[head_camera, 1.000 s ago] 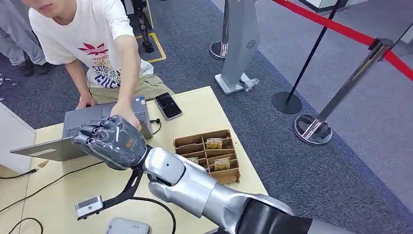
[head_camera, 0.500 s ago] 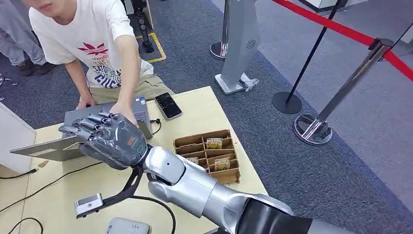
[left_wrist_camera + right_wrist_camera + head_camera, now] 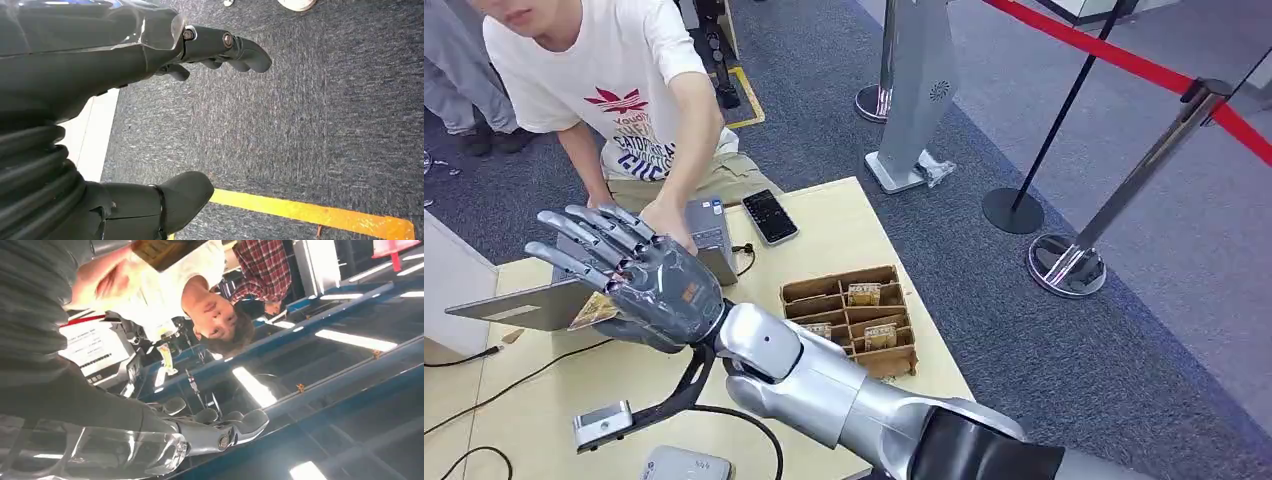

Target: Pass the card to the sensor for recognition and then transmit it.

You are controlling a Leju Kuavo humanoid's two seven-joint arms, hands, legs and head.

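Observation:
My right hand (image 3: 639,285) is raised over the left part of the wooden table (image 3: 844,225), its fingers (image 3: 589,240) spread wide and straight. A small yellowish card (image 3: 594,312) shows at the lower edge of its palm. In the right wrist view the card (image 3: 162,250) lies against a person's hand (image 3: 107,280), with my extended fingers (image 3: 225,430) apart from it. The person's hand (image 3: 669,225) reaches in just behind mine. My left hand (image 3: 150,55) hangs over grey carpet, open, holding nothing.
A cardboard divider box (image 3: 854,315) with several cards stands to the right of my hand. A grey laptop (image 3: 544,300) and a black phone (image 3: 769,215) lie at the table's far side. A pale grey device (image 3: 684,465) and cables sit near the front edge. Stanchions (image 3: 1064,265) stand on the carpet.
My right hand's fingers went from curled to fully spread, uncovering the card at the palm. The person's hand stayed close behind it. The arm stayed in place.

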